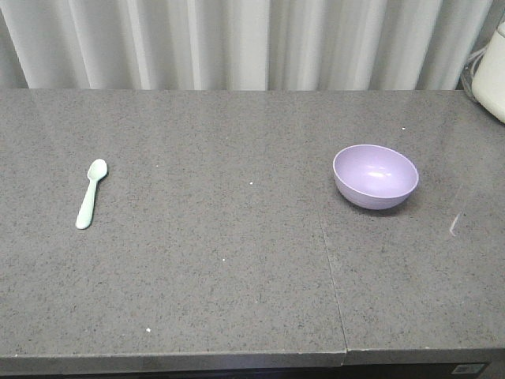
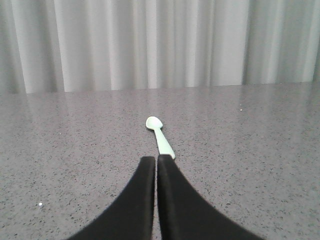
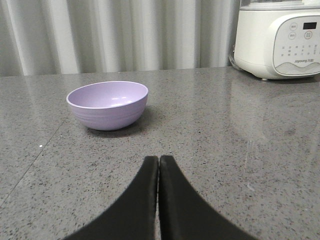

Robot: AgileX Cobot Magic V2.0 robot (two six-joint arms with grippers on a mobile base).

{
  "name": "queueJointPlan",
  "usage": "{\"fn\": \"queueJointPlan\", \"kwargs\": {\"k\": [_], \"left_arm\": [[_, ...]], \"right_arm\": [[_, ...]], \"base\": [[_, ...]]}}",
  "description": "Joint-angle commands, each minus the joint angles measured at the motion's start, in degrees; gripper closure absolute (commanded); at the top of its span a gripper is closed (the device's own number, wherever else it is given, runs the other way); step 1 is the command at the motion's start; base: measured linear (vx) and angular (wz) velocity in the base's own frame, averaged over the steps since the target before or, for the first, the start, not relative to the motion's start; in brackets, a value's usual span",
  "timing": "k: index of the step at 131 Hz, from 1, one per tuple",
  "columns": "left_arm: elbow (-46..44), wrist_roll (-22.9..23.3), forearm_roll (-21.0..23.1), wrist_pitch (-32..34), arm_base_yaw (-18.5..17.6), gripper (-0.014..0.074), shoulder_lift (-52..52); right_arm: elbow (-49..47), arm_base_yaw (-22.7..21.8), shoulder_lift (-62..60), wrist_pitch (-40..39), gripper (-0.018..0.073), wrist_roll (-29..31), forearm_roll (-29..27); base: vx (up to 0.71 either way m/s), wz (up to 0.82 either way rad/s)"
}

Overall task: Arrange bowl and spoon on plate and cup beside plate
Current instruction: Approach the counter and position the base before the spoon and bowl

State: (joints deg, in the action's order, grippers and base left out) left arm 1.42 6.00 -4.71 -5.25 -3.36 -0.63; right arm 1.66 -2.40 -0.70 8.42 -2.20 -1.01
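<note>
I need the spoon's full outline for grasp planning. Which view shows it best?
The exterior front-facing view: the spoon lies whole and unobstructed on the countertop, seen from above. The left wrist view shows it foreshortened, its handle end running up to the tips of the left hand. The right wrist view lacks it.

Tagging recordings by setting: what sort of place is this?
Probably a kitchen-style counter, perhaps staged: a grey speckled worktop, a white appliance, plus a bowl and spoon.

A kitchen-like setup: speckled grey stone countertop, white electric cooker with button panel, pale pleated curtain behind.
</note>
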Motion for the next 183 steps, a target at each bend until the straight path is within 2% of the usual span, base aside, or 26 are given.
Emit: {"fn": "queueJointPlan", "kwargs": {"k": [1, 183], "left_arm": [[0.59, 0.46, 0.41, 3.88, -0.01, 0.0603, -0.92], [0.59, 0.46, 0.41, 3.88, -0.01, 0.0603, -0.92]], "right_arm": [[0.36, -0.34, -0.13, -4.27, 0.0568, 0.24, 0.46], [0.36, -0.34, -0.13, -4.27, 0.0568, 0.24, 0.46]], "base": [[0.07, -0.01], [0.01, 0.0]]}}
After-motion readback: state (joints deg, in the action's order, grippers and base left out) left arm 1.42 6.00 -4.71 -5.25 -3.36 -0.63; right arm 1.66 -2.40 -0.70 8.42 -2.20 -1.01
